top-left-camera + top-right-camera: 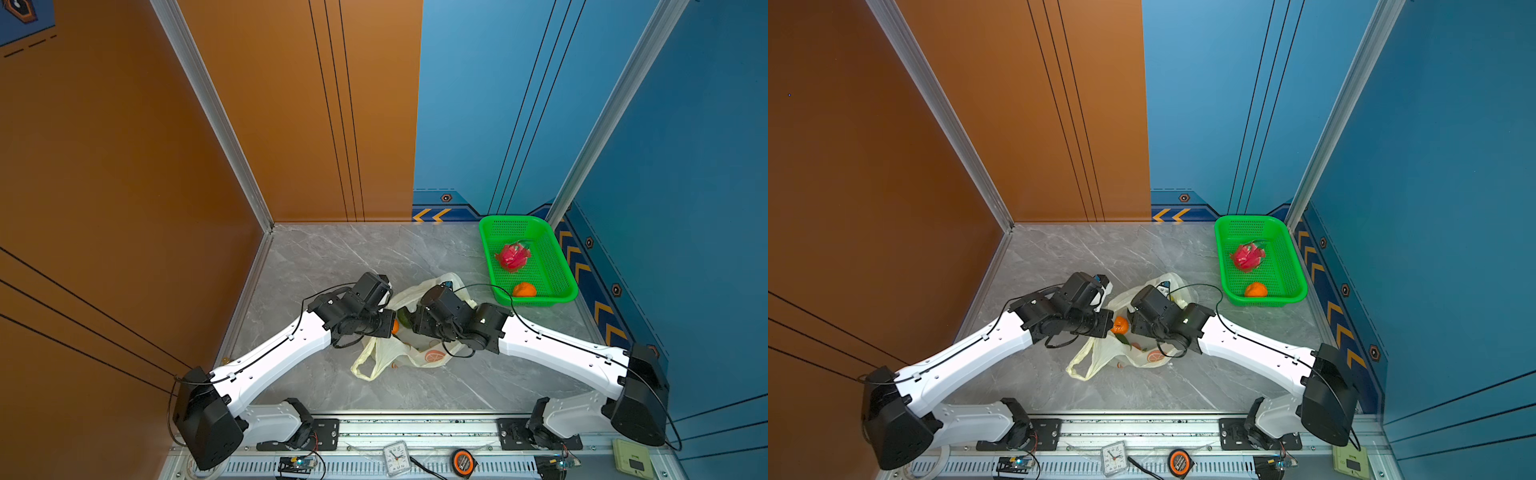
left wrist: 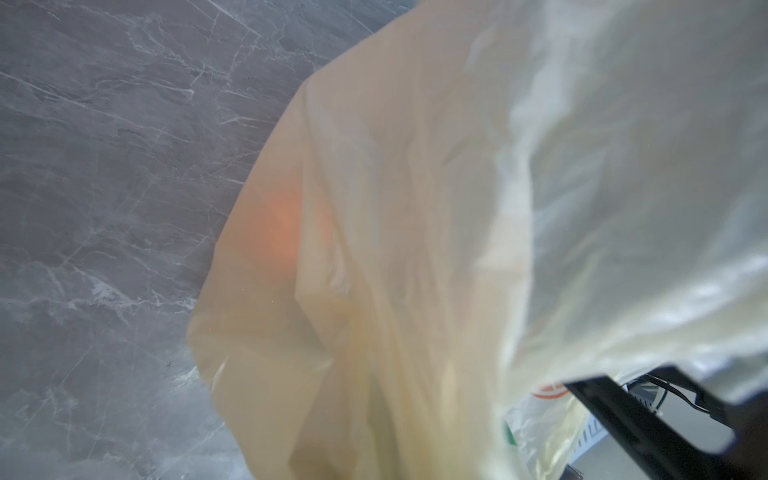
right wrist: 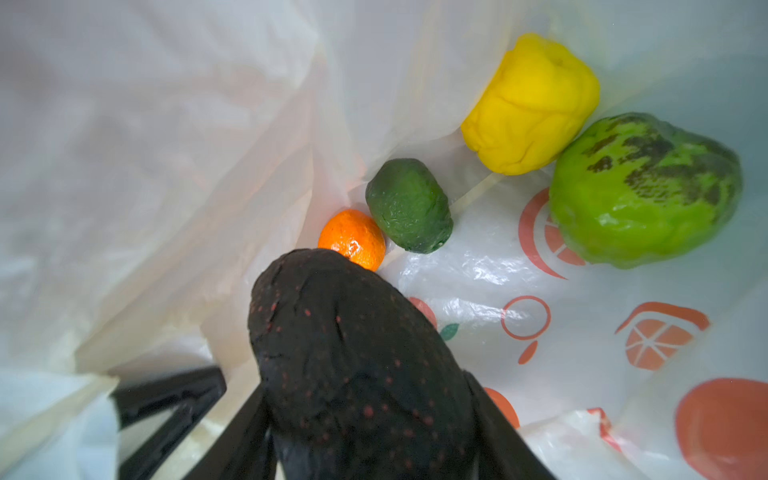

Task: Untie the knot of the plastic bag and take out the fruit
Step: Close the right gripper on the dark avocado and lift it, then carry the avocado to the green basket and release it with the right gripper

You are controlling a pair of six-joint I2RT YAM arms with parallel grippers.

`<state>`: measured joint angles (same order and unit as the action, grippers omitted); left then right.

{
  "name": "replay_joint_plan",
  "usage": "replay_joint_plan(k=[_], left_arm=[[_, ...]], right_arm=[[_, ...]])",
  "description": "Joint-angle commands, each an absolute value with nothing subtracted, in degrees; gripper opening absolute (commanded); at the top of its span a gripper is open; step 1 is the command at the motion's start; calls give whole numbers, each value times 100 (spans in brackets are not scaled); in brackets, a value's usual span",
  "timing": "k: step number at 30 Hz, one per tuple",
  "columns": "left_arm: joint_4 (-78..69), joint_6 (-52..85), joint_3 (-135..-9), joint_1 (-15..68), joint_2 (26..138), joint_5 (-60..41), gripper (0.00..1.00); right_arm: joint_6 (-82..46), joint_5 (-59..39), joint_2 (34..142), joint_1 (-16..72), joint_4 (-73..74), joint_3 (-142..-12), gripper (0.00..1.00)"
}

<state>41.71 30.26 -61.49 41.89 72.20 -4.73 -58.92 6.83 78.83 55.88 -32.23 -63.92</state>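
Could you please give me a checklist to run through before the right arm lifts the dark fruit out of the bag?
1. Grip: the fingers of the right gripper flank the black red-speckled avocado on both sides: ok.
2. Bag mouth: the left gripper is shut on the translucent cream plastic bag, holding its rim up: ok.
3. Film trapped under the fingers: cannot tell.
4. Room in the green perforated basket, beside the pink dragon fruit and round orange: ok.
5. Bag emptied: not ok; a small mandarin, dark green fruit, yellow fruit and light green fruit lie inside.
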Motion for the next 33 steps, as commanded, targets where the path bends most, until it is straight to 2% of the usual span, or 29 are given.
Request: replay_joint_plan(k=[1,9,19,27,33], left_arm=[[4199,3016,-6257,4117,7234,-336,1],[4176,2990,-6409,4061,7306,-338,1],[4110,2936,-6652,4011,7370,-418,1],[4109,2909,-6548,3946,7332,-465,1],[4114,2909,-6492,3936,7288,-453,1]], right_arm=[[-5746,619,7566,5666,-3817,-6761,46],[-5653,137,7578,5826,-4152,-7091,46],[-5511,-393,8178,6133,-3983,-6848,46],[-5583,-161,7943,6303,-4270,-7154,45],[-5469,-78,7552,5949,-4736,-7693,45]])
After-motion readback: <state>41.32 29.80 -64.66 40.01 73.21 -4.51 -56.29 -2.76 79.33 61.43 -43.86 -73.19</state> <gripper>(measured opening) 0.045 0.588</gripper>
